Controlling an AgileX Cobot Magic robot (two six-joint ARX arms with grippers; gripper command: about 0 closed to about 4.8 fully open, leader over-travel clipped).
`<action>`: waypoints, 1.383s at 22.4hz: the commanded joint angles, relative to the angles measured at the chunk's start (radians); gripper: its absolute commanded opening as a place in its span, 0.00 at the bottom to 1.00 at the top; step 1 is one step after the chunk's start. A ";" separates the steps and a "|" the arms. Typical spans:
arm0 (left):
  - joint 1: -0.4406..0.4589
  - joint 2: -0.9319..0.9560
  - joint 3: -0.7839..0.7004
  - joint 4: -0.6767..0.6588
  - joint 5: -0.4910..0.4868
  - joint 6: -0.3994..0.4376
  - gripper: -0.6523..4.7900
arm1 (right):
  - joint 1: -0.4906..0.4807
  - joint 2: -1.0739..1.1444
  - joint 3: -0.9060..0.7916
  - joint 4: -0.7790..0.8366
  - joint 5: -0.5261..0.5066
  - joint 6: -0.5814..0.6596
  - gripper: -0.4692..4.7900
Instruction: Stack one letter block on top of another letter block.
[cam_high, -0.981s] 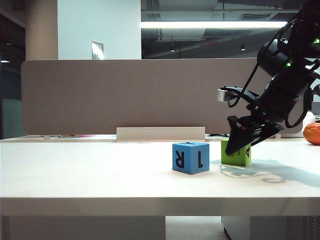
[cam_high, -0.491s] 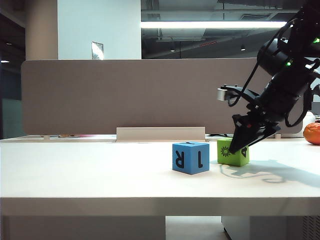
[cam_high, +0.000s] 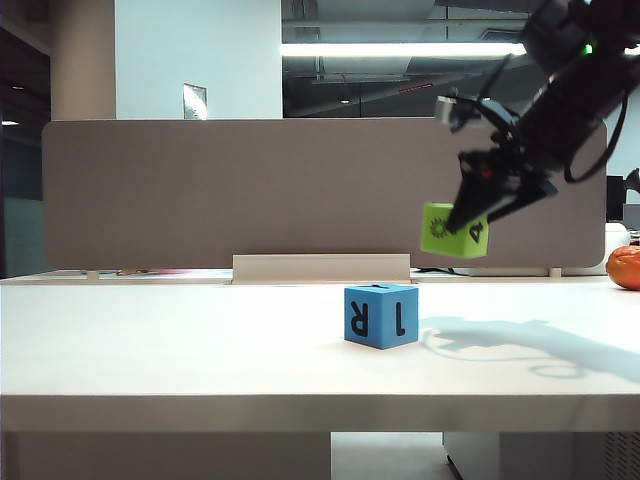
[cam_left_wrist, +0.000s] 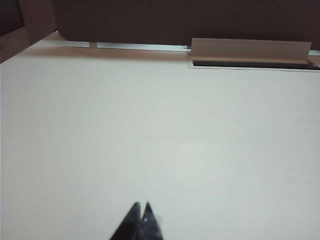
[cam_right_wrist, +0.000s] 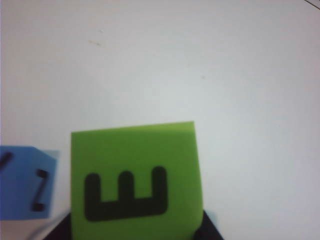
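The right gripper (cam_high: 468, 215) grips the green block (cam_high: 455, 231) in the air, above and right of the blue block (cam_high: 381, 314) on the table (cam_high: 200, 340). The left gripper (cam_left_wrist: 142, 212) hangs over bare tabletop, fingers pressed together.

Two blocks — green block (cam_high: 454, 231), blue block (cam_high: 381, 315)

The right arm reaches in from the upper right, black and cable-draped, bent down at the wrist so its claw (cam_high: 468, 222) points down and to the left, raised well clear of the tabletop (cam_high: 200, 340). That right claw is clamped on the green block (cam_high: 452, 231), fingers pressed to its sides, the block hanging tilted in the air. The left claw (cam_left_wrist: 141, 210) sits well above the tabletop, its two dark tips pressed together, gripping nothing.
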 joint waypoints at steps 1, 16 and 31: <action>0.000 0.000 0.003 0.007 0.005 0.001 0.11 | 0.060 -0.032 0.004 -0.053 -0.048 0.019 0.51; 0.000 0.000 0.003 0.007 0.008 0.001 0.11 | 0.224 -0.029 0.004 -0.118 0.033 0.018 0.51; 0.000 0.000 0.003 0.007 0.008 0.001 0.11 | 0.224 0.015 0.003 -0.065 0.029 0.022 0.62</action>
